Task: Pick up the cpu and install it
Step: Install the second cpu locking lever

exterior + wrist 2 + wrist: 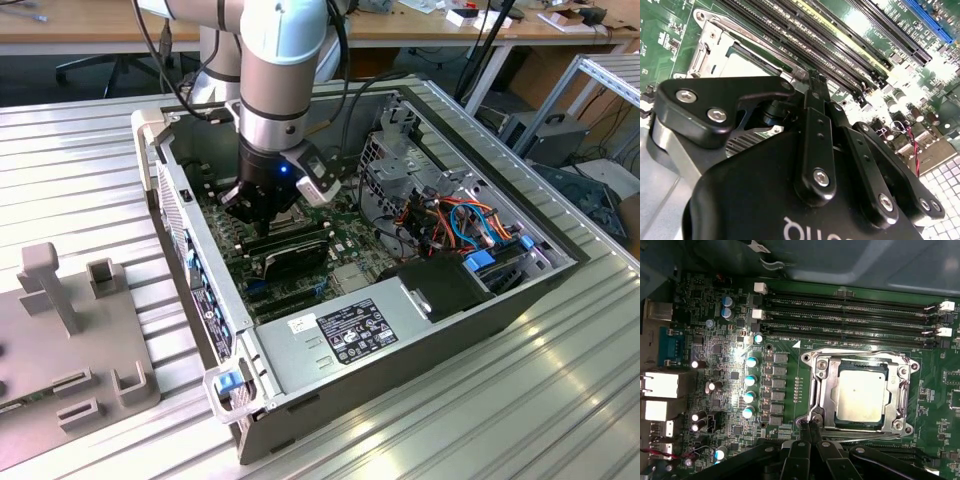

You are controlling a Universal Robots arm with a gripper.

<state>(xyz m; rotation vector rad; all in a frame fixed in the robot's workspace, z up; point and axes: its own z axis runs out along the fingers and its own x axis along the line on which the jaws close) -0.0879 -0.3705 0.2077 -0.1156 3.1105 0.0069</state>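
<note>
The cpu (pixel 861 396) lies flat in the motherboard socket, its dull silver top showing through the shiny retention frame (pixel 816 385) that is folded down around it. In the first wrist view my gripper (pixel 809 426) is shut, its black fingertips pressed together at the near corner of that frame, beside the cpu and not on it. Nothing shows between the fingers. In the second wrist view the gripper (pixel 815 82) hangs just over the board, with the cpu (pixel 742 67) partly hidden behind the finger linkage. In the exterior view the gripper (pixel 262 208) is down inside the open computer case (pixel 400 330).
Long memory slots (pixel 850 315) run beside the socket. Capacitors (pixel 751 380) and rear ports (pixel 660 385) stand on its other side. In the case are a power supply (pixel 350 335), a black drive (pixel 445 285) and coloured cables (pixel 460 220). A grey fixture (pixel 60 330) sits at the exterior view's left.
</note>
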